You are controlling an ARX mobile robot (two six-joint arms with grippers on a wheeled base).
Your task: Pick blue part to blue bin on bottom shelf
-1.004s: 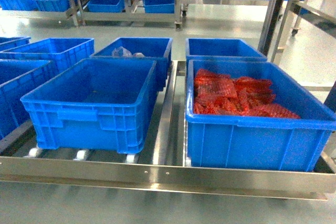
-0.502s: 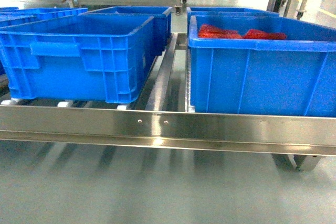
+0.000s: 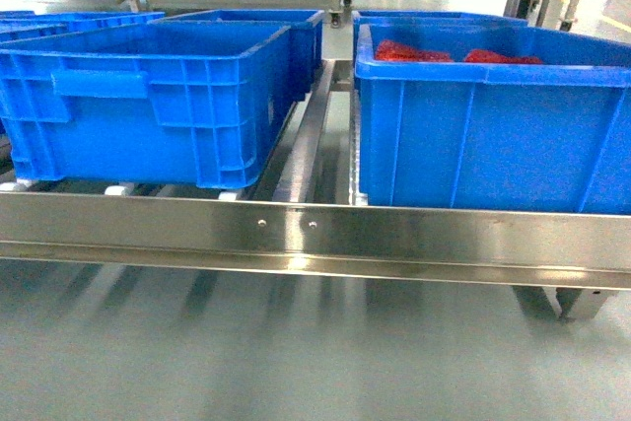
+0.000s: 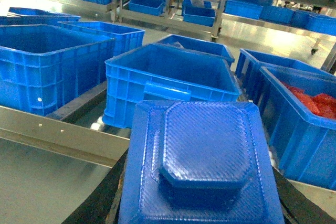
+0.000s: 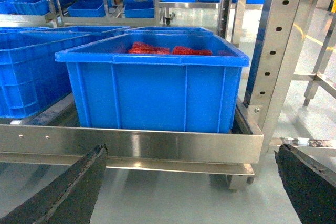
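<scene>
down low in front of the rack, the left gripper point(image 4: 197, 211) is clamped on the blue part point(image 4: 202, 156), a flat, ribbed plastic piece with cut corners and a raised octagonal centre that fills the bottom of the left wrist view; dark finger edges show at its lower left and right sides. just beyond and below the part runs the flat stainless-steel front rail point(image 3: 315, 234) of the bottom shelf point(image 4: 58, 129). straight ahead of the left gripper, past the rail, sits a blue plastic bin point(image 4: 170, 80) with ribbed walls and an open top, its inside bare as far as can be seen. to the right of that bin stands another blue plastic crate point(image 3: 493, 125) holding red mesh-like pieces point(image 3: 414, 50), and more blue crates lie to the left and behind.

the right gripper point(image 5: 191, 192) is spread wide and holds nothing, its two dark fingers point(image 5: 68, 192) at the lower corners of the right wrist view. directly ahead of it is the crate with red contents, and to its right a perforated steel rack post point(image 5: 278, 51).
</scene>
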